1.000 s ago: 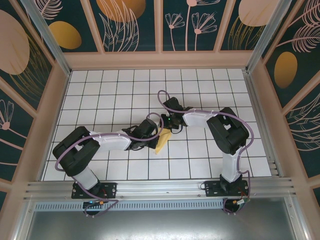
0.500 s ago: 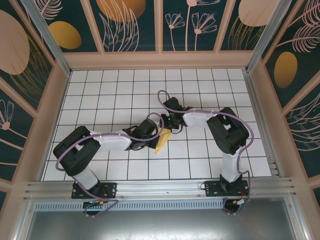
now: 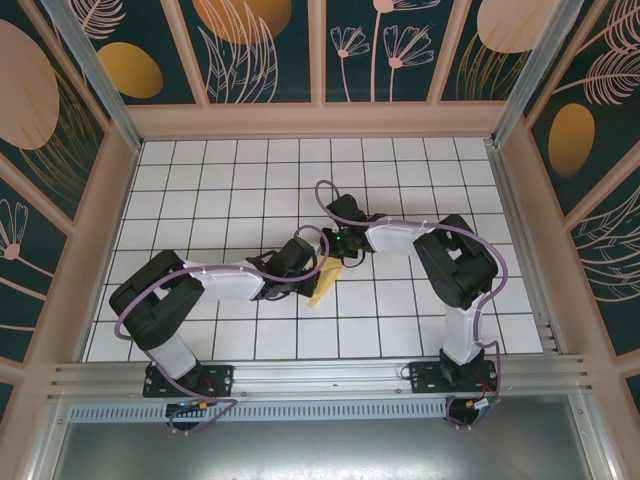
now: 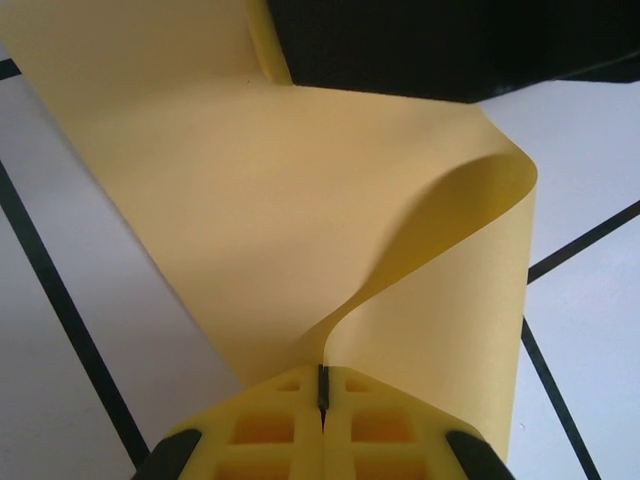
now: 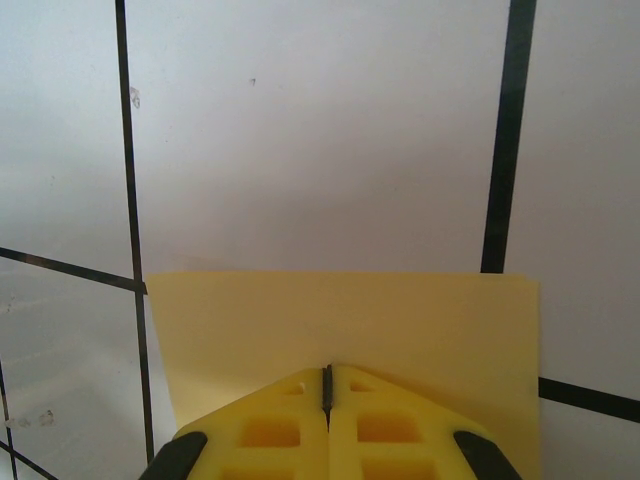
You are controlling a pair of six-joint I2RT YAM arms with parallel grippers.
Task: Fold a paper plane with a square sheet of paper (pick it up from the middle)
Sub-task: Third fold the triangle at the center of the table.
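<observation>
The yellow sheet of paper (image 3: 322, 288) lies folded on the white grid table between the two arms. In the left wrist view the paper (image 4: 300, 200) curls up in a loop, and its edge runs into the seam of my left gripper (image 4: 322, 385), which is shut on it. The left gripper (image 3: 308, 276) sits at the paper's left side in the top view. My right gripper (image 5: 326, 382) is shut, its tips resting on the flat paper (image 5: 250, 330); I see no paper between its jaws. It comes in from above right (image 3: 338, 262). No paper plane is in view.
The right gripper's black body (image 4: 420, 40) stands close in front of the left gripper, on the paper's far end. White tiles with black lines (image 3: 400, 300) surround the paper. Wooden walls (image 3: 320, 120) close in the table on three sides.
The left arm has shifted slightly, and the paper looks a little narrower from above. Both grippers stay shut and the right arm holds still.
</observation>
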